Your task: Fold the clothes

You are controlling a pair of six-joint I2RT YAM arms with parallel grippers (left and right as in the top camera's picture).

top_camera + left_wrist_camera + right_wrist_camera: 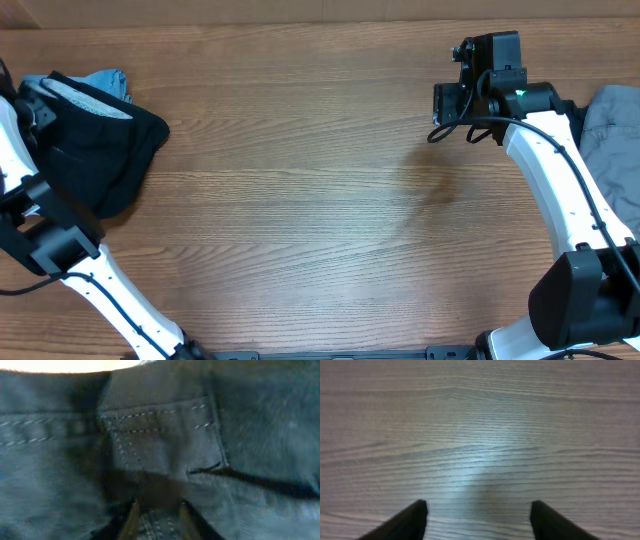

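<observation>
The dark garment point(105, 150) lies bunched at the 9 o'clock edge of the table point(300, 200). The left wrist view shows it to be dark denim with a stitched patch pocket point(165, 435). I judge it soft but fairly heavy: it should drape and sag when lifted, not slip, and nothing about it is fragile. The doubled seams and the band of stitching should give the firmest hold. A single layer in the middle would only drag the heap along.

The left gripper point(157, 519) is above this cloth. Its fingers point(134, 516) are drawn close with nothing between them, so it is not pinching the fabric.

At about 10 o'clock a light blue garment point(108, 78) peeks out from behind the dark one, touching it. At 3 o'clock, well apart from both, a grey garment point(612, 125) runs off the right edge, partly under the right arm.

The right gripper point(477, 517) hangs over bare wood near 1 o'clock with its fingers spread wide and nothing between them.

By count there are three garments, one dark, one light blue and one grey, and two grippers, one of them above cloth
</observation>
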